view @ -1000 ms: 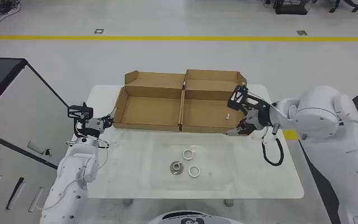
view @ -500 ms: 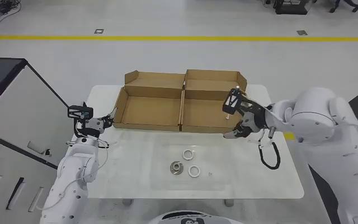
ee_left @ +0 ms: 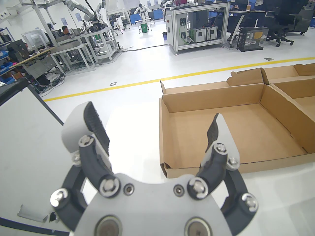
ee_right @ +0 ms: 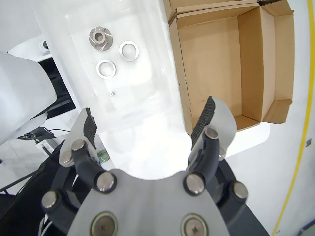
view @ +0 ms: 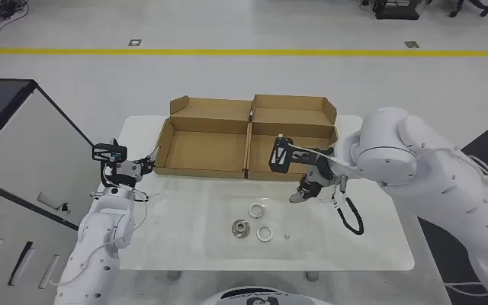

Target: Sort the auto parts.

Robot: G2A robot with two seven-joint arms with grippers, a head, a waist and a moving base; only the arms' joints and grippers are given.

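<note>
Four small metal parts lie close together on the white table, in front of two open cardboard boxes: a flanged hub, two flat rings and, a little apart, a tiny screw. All look stiff, smooth and probably slippery, and the hub is likely the heaviest. The rings lie flat with their holes facing up, so each is best pinched across its outer edge. The hub rests on its flange with the raised collar pointing up, which offers the surest hold. I cannot tell which way the screw points. The right gripper hangs wide open and empty over the front wall of the right box, near the parts. The left gripper, also wide open, sits just beside the left box
</note>
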